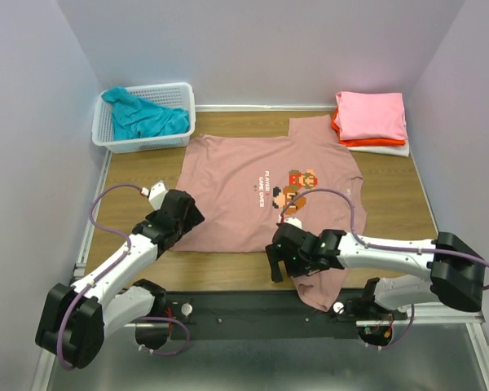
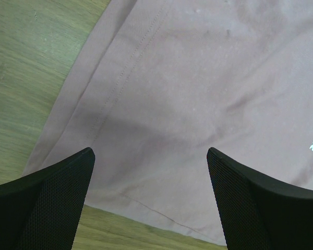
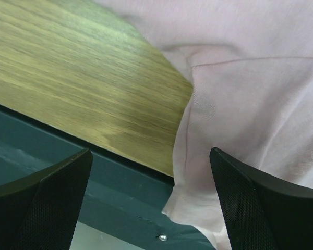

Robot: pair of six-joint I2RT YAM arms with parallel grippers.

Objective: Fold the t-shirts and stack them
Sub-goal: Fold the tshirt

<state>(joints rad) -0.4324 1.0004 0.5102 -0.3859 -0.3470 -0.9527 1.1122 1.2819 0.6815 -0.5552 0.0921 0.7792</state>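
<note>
Crosswise, dusty-pink t-shirt [image 1: 236, 183], hem [image 1: 187, 191] leftward

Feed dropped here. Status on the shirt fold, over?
Left gripper open over shirt's hem corner. Right gripper open by near sleeve, draped off table edge. Shirt flat, unfolded. Nothing in the way.

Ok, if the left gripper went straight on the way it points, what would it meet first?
The dusty-pink t-shirt, near a hemmed edge. The open left gripper aims down at that cloth, with bare table just beside; its height above the cloth is unclear.
</note>
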